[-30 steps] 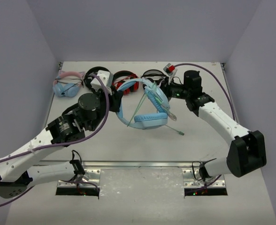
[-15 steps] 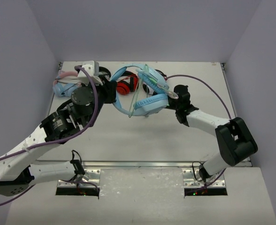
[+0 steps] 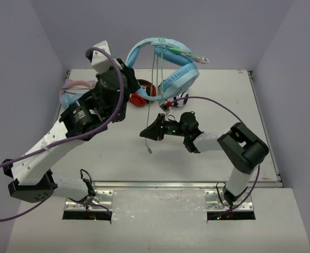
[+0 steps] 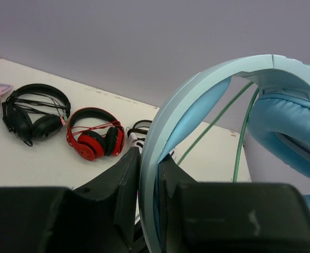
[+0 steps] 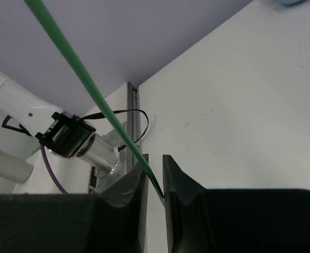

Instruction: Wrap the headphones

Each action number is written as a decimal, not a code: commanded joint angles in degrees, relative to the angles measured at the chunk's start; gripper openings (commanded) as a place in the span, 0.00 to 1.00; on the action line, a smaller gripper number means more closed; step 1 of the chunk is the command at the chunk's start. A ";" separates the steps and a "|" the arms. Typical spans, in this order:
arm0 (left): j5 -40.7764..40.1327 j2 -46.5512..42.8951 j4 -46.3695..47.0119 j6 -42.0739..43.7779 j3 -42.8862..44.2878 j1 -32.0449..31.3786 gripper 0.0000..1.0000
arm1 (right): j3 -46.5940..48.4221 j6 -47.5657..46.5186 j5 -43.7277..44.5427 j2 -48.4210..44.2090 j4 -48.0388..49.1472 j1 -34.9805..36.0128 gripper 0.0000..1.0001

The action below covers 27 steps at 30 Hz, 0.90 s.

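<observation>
The light-blue headphones (image 3: 168, 60) hang high above the back of the table. My left gripper (image 3: 127, 73) is shut on their headband (image 4: 197, 95), which is pinched between its two black fingers (image 4: 124, 174). The thin pale-green cable (image 3: 155, 89) drops from the ear cups to my right gripper (image 3: 147, 133), low over the middle of the table. In the right wrist view the cable (image 5: 86, 84) runs slanting down between the nearly closed jaws of that gripper (image 5: 155, 164). Its free end (image 3: 150, 152) dangles below the gripper.
A red pair (image 4: 94, 139), a black pair (image 4: 36, 116) and a white-and-black pair (image 4: 140, 130) lie along the back of the table. The pale-blue pair with pink cat ears (image 3: 73, 96) sits at the back left. Walls close in the table on three sides.
My left arm has lifted the headphones higher at the back. My right gripper has moved from the back right down to the table's middle, now on the hanging cable.
</observation>
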 commanded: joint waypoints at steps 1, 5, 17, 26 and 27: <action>-3.76 2.67 2.47 -4.59 7.71 -0.46 0.00 | -0.22 4.77 1.42 0.50 12.85 1.59 0.16; -4.11 9.61 -1.92 -4.07 17.38 1.56 0.00 | -1.71 3.72 1.42 0.32 11.98 3.17 0.12; 4.68 17.27 -6.85 -5.74 22.59 15.01 0.00 | -14.11 0.38 4.58 -8.28 12.60 8.71 0.04; 3.44 19.12 -9.14 -7.22 9.89 23.88 0.00 | -14.03 -19.28 20.98 -33.75 -24.45 21.27 0.01; 6.32 18.34 -8.79 -8.54 7.23 26.76 0.00 | -11.67 -23.31 22.93 -36.13 -32.85 22.32 0.01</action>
